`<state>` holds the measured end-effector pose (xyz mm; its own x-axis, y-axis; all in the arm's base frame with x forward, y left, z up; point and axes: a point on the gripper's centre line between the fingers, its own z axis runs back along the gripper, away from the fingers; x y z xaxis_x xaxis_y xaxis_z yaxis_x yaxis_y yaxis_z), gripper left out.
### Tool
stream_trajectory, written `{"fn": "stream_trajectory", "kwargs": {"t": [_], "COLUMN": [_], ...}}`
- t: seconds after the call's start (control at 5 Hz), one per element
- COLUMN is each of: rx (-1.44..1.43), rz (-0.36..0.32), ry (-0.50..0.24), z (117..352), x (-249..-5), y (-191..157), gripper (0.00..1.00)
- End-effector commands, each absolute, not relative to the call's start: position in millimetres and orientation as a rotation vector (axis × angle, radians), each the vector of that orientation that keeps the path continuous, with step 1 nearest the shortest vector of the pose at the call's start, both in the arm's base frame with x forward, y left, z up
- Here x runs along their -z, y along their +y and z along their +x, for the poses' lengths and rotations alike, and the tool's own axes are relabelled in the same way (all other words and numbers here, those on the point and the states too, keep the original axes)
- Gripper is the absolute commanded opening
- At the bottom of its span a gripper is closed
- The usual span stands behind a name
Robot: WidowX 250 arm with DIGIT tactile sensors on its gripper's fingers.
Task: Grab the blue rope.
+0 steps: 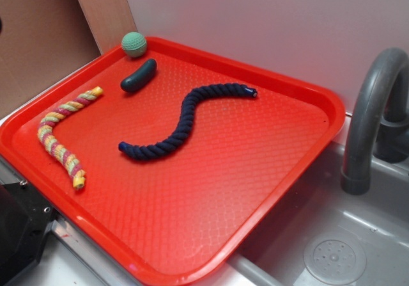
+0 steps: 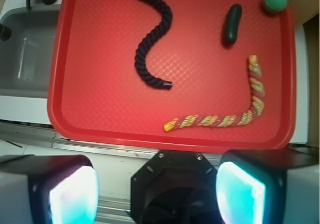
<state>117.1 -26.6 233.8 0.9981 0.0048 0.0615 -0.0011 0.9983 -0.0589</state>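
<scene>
The gripper (image 2: 157, 184) hangs high above the near edge of the red tray (image 2: 100, 129), looking straight down, its 2 fingers (image 2: 65, 189) spread wide apart and holding nothing. In the exterior view only a dark part of the robot shows at the lower left corner.

From left to right in the wrist view: a grey sink (image 2: 25, 58) lies beside the tray's left edge, with a grey tap (image 1: 370, 119) that stands at the right in the exterior view. On the tray, the blue rope (image 2: 152, 38) lies in an S curve in the left half, well ahead of the gripper and slightly left of its centre, touching nothing else. Further right lies a short dark green piece (image 2: 232, 24), then a green ball (image 2: 275, 1) in the far right corner. A pink, yellow and green striped rope (image 2: 240, 115) bends in an L along the tray's right side, nearer the gripper than the blue rope is.
</scene>
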Motion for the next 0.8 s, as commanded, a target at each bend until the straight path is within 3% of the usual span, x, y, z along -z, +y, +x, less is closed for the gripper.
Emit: {"fn": "stream_trajectory", "kwargs": {"t": [0.0, 0.2, 0.6], "rx": [-0.233, -0.483, -0.735], "rz": [-0.092, -0.066, -0.078], "ry": [-0.111, -0.091, -0.100], "z": [154, 162, 198], "x": [-249, -247, -211], "y": [-22, -20, -14], "gripper": [1.00, 1.00, 1.00]}}
